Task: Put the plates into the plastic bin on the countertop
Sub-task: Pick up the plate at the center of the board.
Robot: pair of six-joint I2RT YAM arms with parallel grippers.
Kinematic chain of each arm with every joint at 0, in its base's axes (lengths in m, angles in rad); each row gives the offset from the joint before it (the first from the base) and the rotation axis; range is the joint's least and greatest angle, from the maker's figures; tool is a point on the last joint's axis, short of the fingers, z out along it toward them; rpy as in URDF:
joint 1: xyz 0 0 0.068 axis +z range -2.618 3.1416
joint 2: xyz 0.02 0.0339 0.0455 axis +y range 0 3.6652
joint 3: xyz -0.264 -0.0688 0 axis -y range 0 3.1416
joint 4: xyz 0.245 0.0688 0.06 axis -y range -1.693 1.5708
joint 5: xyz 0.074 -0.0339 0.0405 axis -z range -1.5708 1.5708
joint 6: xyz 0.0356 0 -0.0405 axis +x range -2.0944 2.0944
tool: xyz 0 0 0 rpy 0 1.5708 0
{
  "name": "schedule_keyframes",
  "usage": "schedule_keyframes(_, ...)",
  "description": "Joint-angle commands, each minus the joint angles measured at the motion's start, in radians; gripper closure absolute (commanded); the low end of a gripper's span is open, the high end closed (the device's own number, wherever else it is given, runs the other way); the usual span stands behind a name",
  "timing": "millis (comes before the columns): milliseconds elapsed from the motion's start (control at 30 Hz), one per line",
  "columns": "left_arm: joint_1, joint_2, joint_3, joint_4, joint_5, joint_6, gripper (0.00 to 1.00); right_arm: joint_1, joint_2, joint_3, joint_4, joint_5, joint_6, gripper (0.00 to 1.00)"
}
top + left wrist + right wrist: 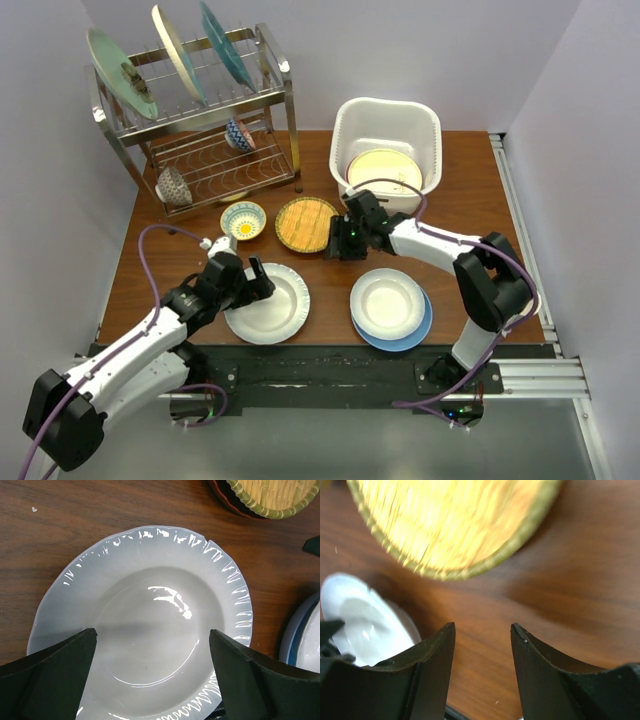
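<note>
While a cream round plate [385, 168] lies in the white rectangular plastic bin [350, 125] at upper right, the left gripper [152, 645] hangs wide-spread over a white fluted plate [150, 605] lower left, the right gripper [482, 635] parted, empty, beside the yellow woven plate [305, 222].

Bright, even overhead light, soft shadows.
Glare streaks on white plate [150, 570] under left gripper [152, 635]; right wrist view motion-blurred, woven plate [455, 520] ahead of right gripper [483, 627] smeared, overexposed.

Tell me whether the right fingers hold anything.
No, the right fingers stand apart, with only table showing between them.
</note>
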Motion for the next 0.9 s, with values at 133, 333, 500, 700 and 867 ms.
schedule_keyframes(133, 0.0, -0.015, -0.023, 0.04, 0.007, 0.019, 0.0, -0.091, -0.018, 0.012, 0.145, -0.007, 0.065, 0.49)
schedule_keyframes(333, 0.0, -0.017, -0.023, 0.04, 0.009, 0.02, 0.0, -0.1, 0.018, 0.016, 0.203, -0.001, 0.113, 0.5)
schedule_keyframes(500, 0.001, -0.029, -0.025, 0.025, 0.007, 0.017, 0.0, -0.102, 0.057, 0.024, 0.222, 0.028, 0.131, 0.54)
schedule_keyframes(700, 0.0, -0.058, -0.029, 0.01, 0.002, 0.016, 0.0, -0.102, 0.091, 0.039, 0.214, 0.054, 0.124, 0.56)
schedule_keyframes(867, 0.001, -0.051, -0.023, 0.008, 0.006, 0.02, 0.0, -0.1, 0.129, 0.05, 0.228, 0.04, 0.133, 0.59)
